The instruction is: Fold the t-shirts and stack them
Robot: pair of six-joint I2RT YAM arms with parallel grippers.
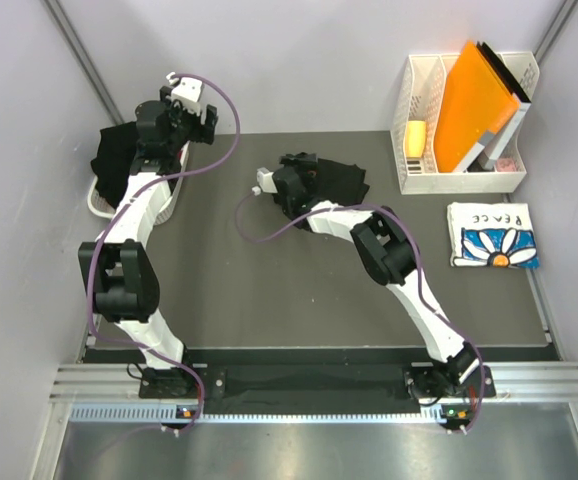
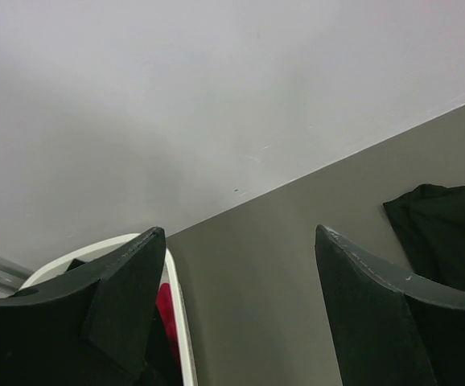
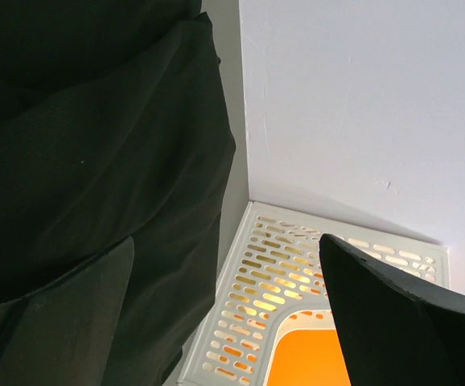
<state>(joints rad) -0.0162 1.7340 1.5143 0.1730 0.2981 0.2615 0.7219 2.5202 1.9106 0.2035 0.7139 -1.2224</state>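
The right pincer (image 3: 226, 241) is standing spread wide at the left edge of a crumpled black tee (image 1: 339, 180), which is lying on the grey surface (image 1: 299, 290) toward the back wall (image 1: 299, 60). In the right wrist view the cloth is filling the left half and a fold is reaching into the gap beside the left finger (image 3: 63, 322); whether it is touching is unclear. The left pincer (image 2: 239, 233) is also hanging spread with nothing between its fingers, over the rim of the laundry basket (image 1: 97, 205), where a second black tee (image 1: 114, 160) is heaped. The left arm is covering much of that basket, and a red patch (image 2: 166, 310) inside it is too cut off to identify. A folded white tee (image 1: 494, 235) with a daisy print is lying by the right edge, just in front of the file rack (image 1: 414, 175) holding an orange folder (image 1: 474, 100). Bare surface is stretching between the arms, with walls closing in on both sides.
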